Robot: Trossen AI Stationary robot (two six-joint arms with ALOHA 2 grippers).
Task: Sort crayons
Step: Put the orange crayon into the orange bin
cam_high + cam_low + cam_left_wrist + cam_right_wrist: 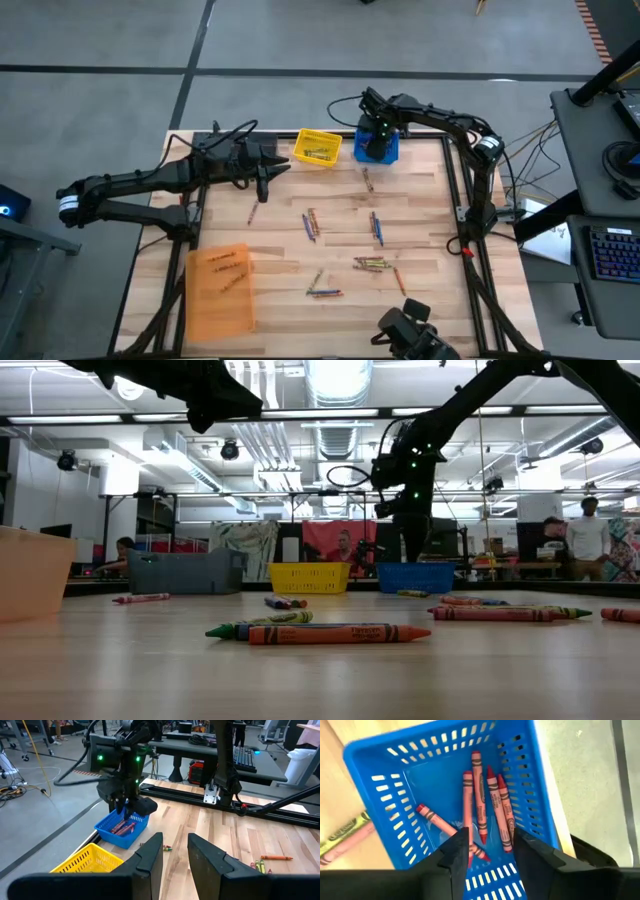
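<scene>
Red crayons (485, 812) lay loose in the blue bin (380, 795) beneath my right gripper (487, 852), whose fingers stood apart, holding nothing. Other crayons (372, 263) were scattered mid-table. My left gripper (262, 185) hovered beside the yellow bin (317, 147), fingers parted and empty.

four bins (318, 148), five red crayons (481, 800) in the blue one.
</scene>
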